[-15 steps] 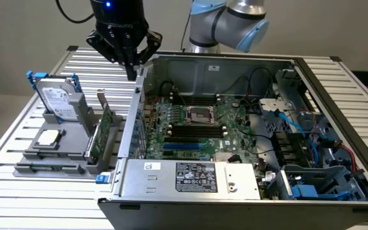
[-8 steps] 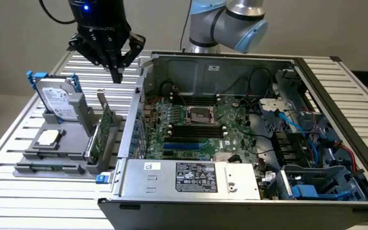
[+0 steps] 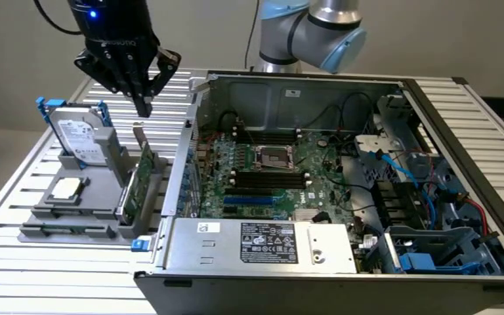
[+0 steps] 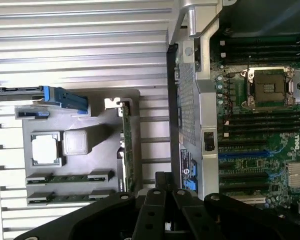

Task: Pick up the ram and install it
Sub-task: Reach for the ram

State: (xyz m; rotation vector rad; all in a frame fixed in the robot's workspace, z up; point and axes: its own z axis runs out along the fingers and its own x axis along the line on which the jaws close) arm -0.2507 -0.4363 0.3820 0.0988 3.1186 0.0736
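Pick-up step, not begun: my end effector (image 3: 144, 108) hovers empty, fingers together, over holder (image 4: 97, 142) nr worktop (image 3: 24, 279) edge at exterior view's left. Ram (image 4: 70, 178) lies there; grasp needs jaws opened & aligned.

The ram (image 4: 70, 178) is green, its tray (image 4: 100, 150) grey. The worktop (image 3: 24, 275) is silver and ribbed; the claw (image 3: 142, 108) black.

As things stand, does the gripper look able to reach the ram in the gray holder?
Probably yes: the ram lies uncovered in the gray holder, with open space above. The gripper hangs above the upright expansion card, jaws shut, so they must open first.
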